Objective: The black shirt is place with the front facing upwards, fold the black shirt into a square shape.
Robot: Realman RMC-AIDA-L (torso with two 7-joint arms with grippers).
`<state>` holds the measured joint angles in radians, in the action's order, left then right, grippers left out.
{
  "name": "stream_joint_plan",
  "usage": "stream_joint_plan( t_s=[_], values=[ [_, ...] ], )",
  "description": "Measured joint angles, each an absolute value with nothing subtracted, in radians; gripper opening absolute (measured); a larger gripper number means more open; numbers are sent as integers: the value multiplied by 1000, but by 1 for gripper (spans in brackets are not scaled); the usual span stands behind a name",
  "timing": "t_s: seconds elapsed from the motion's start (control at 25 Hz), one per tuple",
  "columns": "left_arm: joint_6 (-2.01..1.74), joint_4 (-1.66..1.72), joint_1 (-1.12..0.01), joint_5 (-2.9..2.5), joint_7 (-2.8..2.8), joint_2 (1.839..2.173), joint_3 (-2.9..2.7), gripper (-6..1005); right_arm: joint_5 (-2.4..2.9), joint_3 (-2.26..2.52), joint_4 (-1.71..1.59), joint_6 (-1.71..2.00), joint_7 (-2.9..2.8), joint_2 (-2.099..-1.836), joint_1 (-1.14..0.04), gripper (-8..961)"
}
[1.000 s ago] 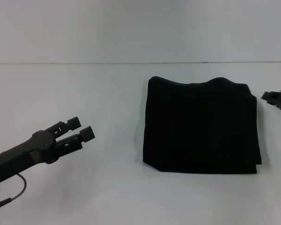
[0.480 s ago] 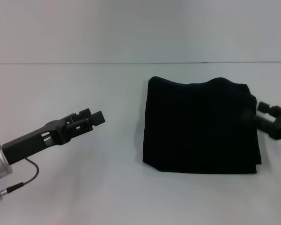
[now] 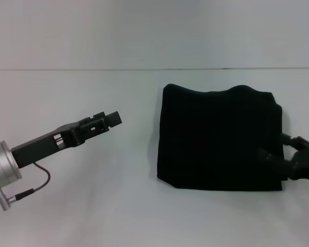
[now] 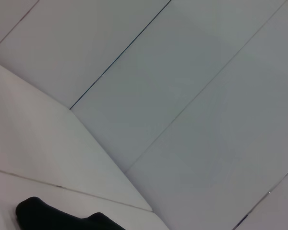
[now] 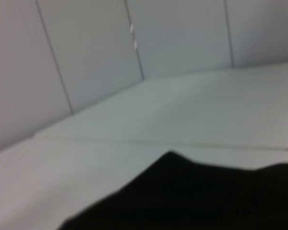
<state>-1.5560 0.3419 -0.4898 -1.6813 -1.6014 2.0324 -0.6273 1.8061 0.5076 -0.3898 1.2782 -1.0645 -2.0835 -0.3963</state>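
We see folded black cotton shirt (image 3: 221, 138) on white table (image 3: 92, 206) — left gripper (image 3: 110, 119) hovers apart from it w/ fingers open; right gripper (image 3: 273, 160) at shirt's right edge, can't tell its state.

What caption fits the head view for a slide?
Folded black shirt on white table; right gripper at its near-right edge, left gripper apart.
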Motion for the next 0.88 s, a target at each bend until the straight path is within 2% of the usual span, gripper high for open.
stream_joint_plan(
  t_s=[0.08,0.16,0.52,0.64,0.88],
  values=[
    [-1550,342,-495,-1681,-1604,2032,-627,904,1793,475,-397,1324,-1080,-2078,-382,945],
    [-1548,342,-500,-1681,-1607,2032,-627,903,1792,431,-400,1367,-1173,-2061,-374,945],
    [-1545,342,-521,-1681,-1616,2026,-627,901,2018,425,-404,1456,-1937,-1909,-397,944],
    [-1545,343,-522,-1681,-1617,2025,-627,900,2110,425,-409,1497,-2039,-1891,-431,944],
    [-1541,348,-523,-1681,-1617,2025,-627,898,2161,425,-413,1517,-2070,-1889,-465,945]
  ],
)
